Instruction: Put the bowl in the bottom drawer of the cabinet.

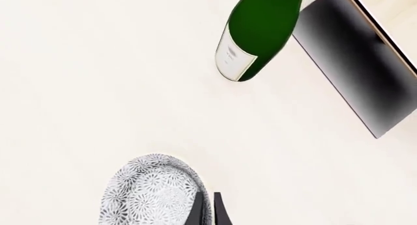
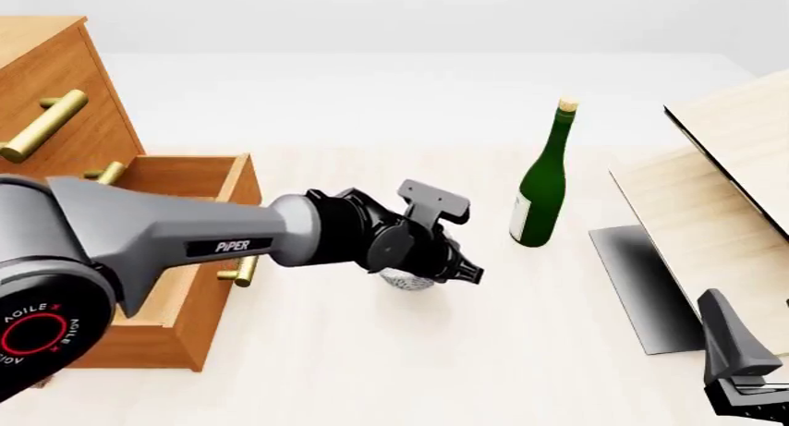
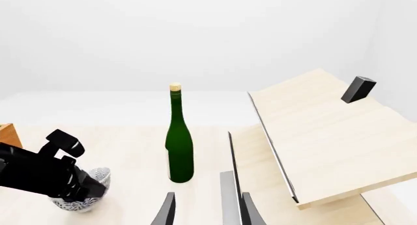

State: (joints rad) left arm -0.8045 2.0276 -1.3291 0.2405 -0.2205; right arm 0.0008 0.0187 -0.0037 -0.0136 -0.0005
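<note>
The bowl (image 1: 151,193), speckled white-grey, shows at the edge of the left wrist view. My left gripper (image 1: 207,213) is shut on the bowl's rim, one finger inside and one outside. In the front view the left gripper (image 2: 459,271) covers most of the bowl (image 2: 405,282) at the middle of the table. To its left the cabinet (image 2: 50,84) has its bottom drawer (image 2: 185,181) pulled out. From the right wrist the bowl (image 3: 77,204) peeks out under the black left gripper. My right gripper (image 3: 208,213) is open and holds nothing, low at the front right (image 2: 736,343).
A tall green bottle (image 2: 542,190) stands upright just right of the bowl. Pale wood panels (image 2: 727,167) lean at the far right over a dark sheet (image 2: 641,278). Brass bar handles (image 2: 43,126) stick out from the upper drawer fronts.
</note>
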